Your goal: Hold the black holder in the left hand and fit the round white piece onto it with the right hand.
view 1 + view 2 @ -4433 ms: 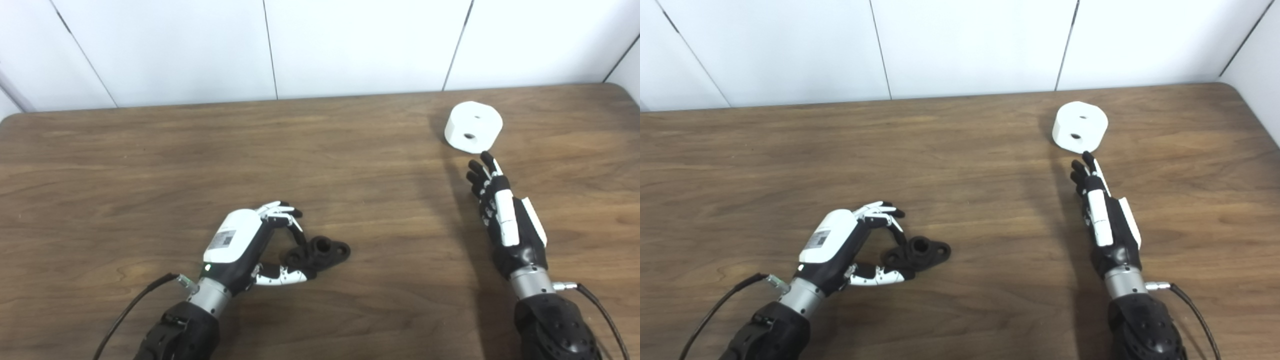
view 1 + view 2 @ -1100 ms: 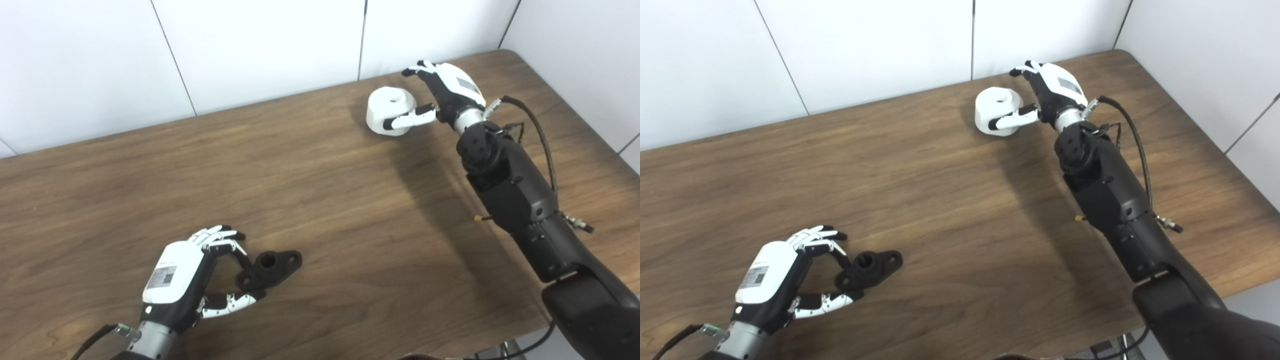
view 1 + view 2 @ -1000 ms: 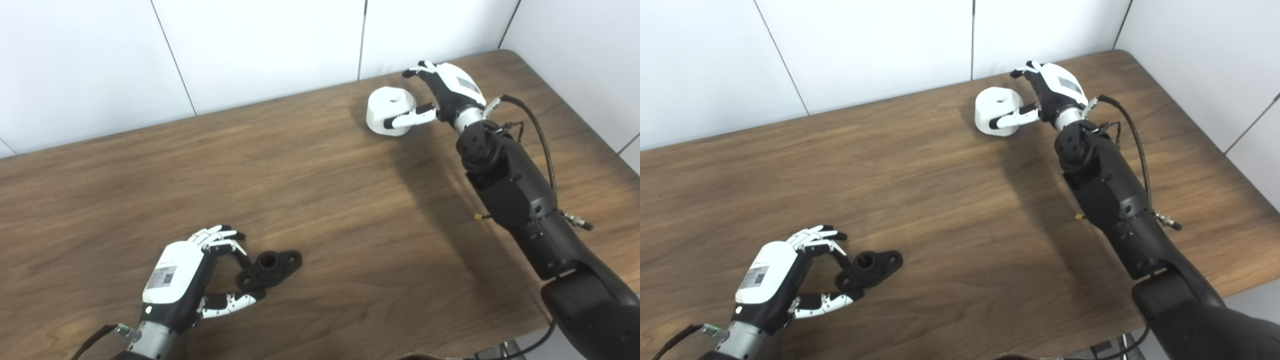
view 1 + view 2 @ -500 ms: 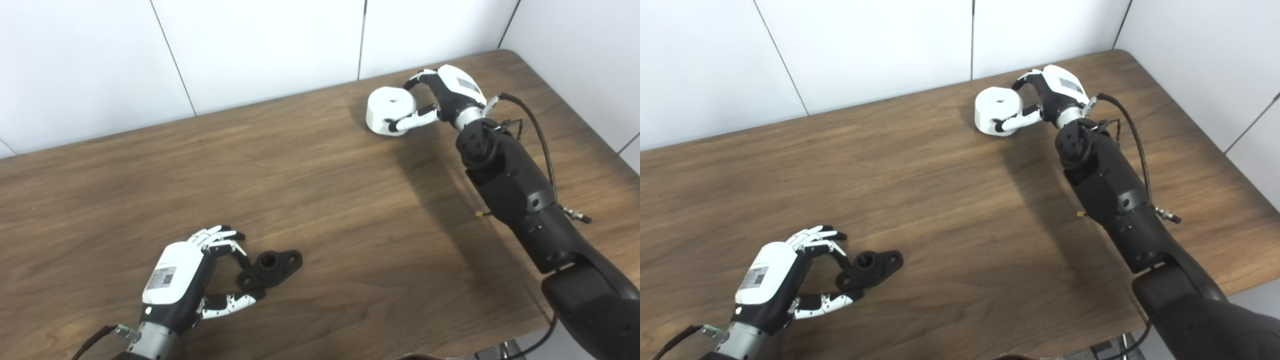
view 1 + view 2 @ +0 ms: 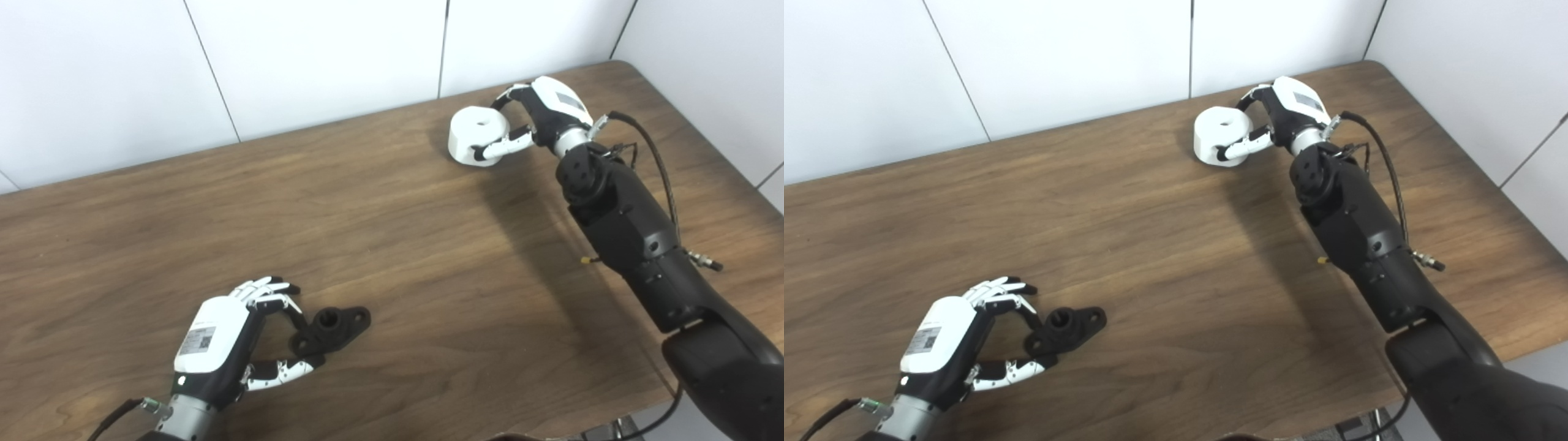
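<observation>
The black holder [image 5: 334,323] lies flat on the wooden table [image 5: 392,233] at the near left. My left hand [image 5: 217,343] pinches the holder's left end between curled fingers and thumb. At the far right stands the round white piece [image 5: 473,130], a thick disc with a hole in its top. My right hand [image 5: 548,113] is wrapped around it, with fingers curled over the far top edge and the thumb [image 5: 1240,147] pressed on its near side. The piece still rests on the table.
The table's far edge meets a white panelled wall. Its right corner is close behind my right hand, and the right edge drops off beside my right arm [image 5: 631,226]. A cable [image 5: 655,159] loops off that forearm.
Over the last second the right hand's fingers have closed down onto the white piece. The left hand and the holder have not moved. The camera has turned right since the oldest frames.
</observation>
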Tool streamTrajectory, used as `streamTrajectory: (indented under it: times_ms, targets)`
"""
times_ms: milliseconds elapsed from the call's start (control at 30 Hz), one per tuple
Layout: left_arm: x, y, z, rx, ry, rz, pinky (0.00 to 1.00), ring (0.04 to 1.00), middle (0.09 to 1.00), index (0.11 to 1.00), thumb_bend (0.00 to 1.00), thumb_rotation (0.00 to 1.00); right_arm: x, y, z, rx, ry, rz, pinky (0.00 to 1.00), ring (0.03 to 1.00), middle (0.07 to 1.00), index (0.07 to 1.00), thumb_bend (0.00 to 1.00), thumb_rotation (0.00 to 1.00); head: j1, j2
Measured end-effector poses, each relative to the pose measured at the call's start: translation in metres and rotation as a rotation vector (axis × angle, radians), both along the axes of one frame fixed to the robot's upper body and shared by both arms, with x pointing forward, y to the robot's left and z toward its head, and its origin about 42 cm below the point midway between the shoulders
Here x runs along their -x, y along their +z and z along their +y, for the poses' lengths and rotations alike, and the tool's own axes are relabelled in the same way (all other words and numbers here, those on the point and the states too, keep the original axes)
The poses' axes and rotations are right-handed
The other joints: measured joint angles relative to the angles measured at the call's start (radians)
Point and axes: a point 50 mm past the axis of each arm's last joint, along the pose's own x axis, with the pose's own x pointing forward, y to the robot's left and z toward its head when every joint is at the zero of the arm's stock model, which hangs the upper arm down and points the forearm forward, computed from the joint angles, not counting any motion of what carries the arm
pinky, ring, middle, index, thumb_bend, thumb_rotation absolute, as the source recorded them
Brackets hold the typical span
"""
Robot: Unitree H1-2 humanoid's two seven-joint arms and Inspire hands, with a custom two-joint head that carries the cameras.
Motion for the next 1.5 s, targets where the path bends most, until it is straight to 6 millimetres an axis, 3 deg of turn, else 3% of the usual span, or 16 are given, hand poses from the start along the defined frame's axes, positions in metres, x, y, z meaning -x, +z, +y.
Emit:
streamTrajectory:
  times_ms: [900,1300,1333,1367,1500]
  targets:
    - [0.0001,0.0005,0.0002,-0.001,0.000,-0.001,0.85,0.867,0.784,0.489,0.51,0.06,-0.0004,0.0008,0.0015,0.009,0.021,-0.029,0.77,0.912,0.841,0.632,0.83,0.26,0.000,0.005]
    - [0.0000,0.0006,0.0002,-0.001,0.000,-0.002,0.85,0.866,0.782,0.489,0.51,0.06,-0.0011,-0.0028,0.0005,0.004,0.029,-0.028,0.78,0.891,0.799,0.587,0.77,0.20,0.000,0.008]
    - [0.0001,0.0006,0.0002,-0.001,0.000,-0.002,0.85,0.866,0.782,0.489,0.51,0.06,-0.0012,-0.0031,0.0006,0.002,0.032,-0.032,0.78,0.888,0.792,0.530,0.62,0.17,0.000,0.009]
    - [0.0001,0.0006,0.0002,-0.001,0.000,-0.002,0.85,0.866,0.783,0.489,0.51,0.06,-0.0013,-0.0035,0.0006,0.001,0.038,-0.036,0.77,0.883,0.785,0.510,0.57,0.15,0.002,0.009]
    - [0.0001,0.0007,0.0001,-0.001,-0.001,-0.002,0.85,0.867,0.784,0.489,0.51,0.06,-0.0011,-0.0036,0.0001,0.005,0.053,-0.082,0.77,0.861,0.753,0.486,0.52,0.13,0.003,0.009]
